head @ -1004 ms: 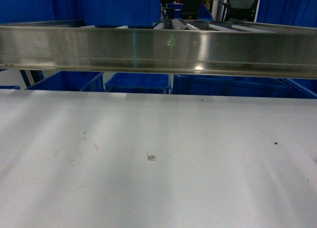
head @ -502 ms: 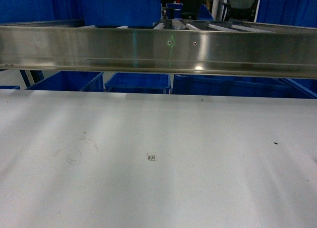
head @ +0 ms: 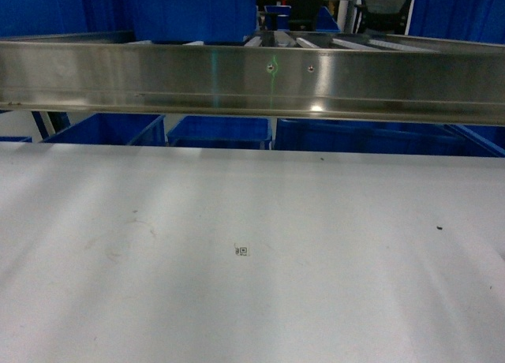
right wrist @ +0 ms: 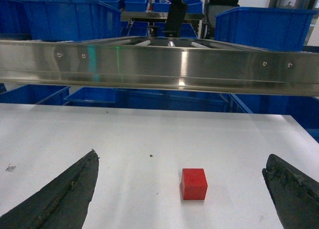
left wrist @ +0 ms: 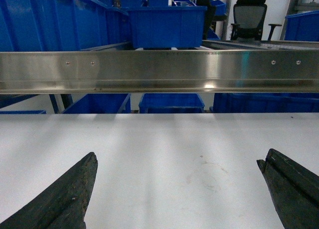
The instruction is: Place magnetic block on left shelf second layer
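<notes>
In the head view, a wide white counter point(head: 252, 284) fills the bottom. A tiny square sticker point(head: 242, 251) sits near its middle. Across the top runs the shiny steel bar of the left shelf point(head: 252, 79). Blue bins point(head: 219, 131) sit behind and below it. No arms and no red block show here.

In the left wrist view, the left gripper point(left wrist: 179, 189) hangs over the bare white counter. Its two dark fingers point(left wrist: 65, 199) are spread far apart and hold nothing. The steel bar of the shelf runs across, with blue bins above and under it. A black chair point(left wrist: 249, 12) stands far back.

In the right wrist view, the magnetic block point(right wrist: 194, 183) sits on the white counter. It is small and red. The right gripper point(right wrist: 179, 194) hangs over it, its fingers point(right wrist: 67, 199) spread wide on each side and not touching it. The shelf bar is well beyond the block.
</notes>
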`<state>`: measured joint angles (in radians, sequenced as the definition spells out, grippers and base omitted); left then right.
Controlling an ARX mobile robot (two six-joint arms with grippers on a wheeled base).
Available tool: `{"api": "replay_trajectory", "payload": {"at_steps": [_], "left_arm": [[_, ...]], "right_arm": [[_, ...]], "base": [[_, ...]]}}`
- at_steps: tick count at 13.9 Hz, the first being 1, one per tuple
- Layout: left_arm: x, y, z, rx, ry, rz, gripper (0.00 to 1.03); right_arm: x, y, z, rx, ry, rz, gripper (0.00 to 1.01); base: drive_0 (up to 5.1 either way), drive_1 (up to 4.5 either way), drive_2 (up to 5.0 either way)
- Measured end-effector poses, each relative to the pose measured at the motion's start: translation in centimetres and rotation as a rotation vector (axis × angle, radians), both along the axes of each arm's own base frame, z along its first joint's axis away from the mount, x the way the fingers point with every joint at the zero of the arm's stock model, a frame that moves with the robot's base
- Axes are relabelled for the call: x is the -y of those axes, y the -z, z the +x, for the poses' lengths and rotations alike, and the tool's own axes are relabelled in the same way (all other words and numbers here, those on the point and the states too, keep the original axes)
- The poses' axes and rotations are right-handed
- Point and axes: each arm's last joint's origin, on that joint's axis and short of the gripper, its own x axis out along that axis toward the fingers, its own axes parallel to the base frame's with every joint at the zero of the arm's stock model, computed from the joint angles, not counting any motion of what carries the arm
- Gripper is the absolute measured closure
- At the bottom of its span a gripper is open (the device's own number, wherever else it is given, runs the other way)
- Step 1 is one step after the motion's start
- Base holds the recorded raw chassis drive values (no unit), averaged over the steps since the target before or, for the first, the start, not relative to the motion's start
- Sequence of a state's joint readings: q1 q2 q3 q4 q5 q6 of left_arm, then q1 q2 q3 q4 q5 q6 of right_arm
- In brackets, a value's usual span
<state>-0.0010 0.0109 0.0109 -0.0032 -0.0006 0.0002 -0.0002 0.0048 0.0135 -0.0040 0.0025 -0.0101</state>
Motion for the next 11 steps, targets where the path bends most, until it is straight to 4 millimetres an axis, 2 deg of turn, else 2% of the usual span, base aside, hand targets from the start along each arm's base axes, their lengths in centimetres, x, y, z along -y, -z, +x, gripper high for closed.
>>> {"api": "replay_trajectory", "payload": {"at_steps": [8,10,11], "left_arm": [[0.0,0.0,0.0,0.000,0.000,0.000,0.05],[0.0,0.0,0.0,-0.001,0.000,0.000,0.05],[0.0,0.0,0.0,0.000,0.000,0.000,0.05]], "right_arm": [[0.0,-0.2,0.2,0.017,-0.022,0.009,0.03],[1.2,-0.9,2.9,-0.037,-0.033,0.029,0.03],[1.6,-2.4,5.2,-0.043,-0.054,0.038,0.03]], "base": [[0.0,0.00,0.0],[0.0,0.00,0.0],[0.0,0.00,0.0]]}}
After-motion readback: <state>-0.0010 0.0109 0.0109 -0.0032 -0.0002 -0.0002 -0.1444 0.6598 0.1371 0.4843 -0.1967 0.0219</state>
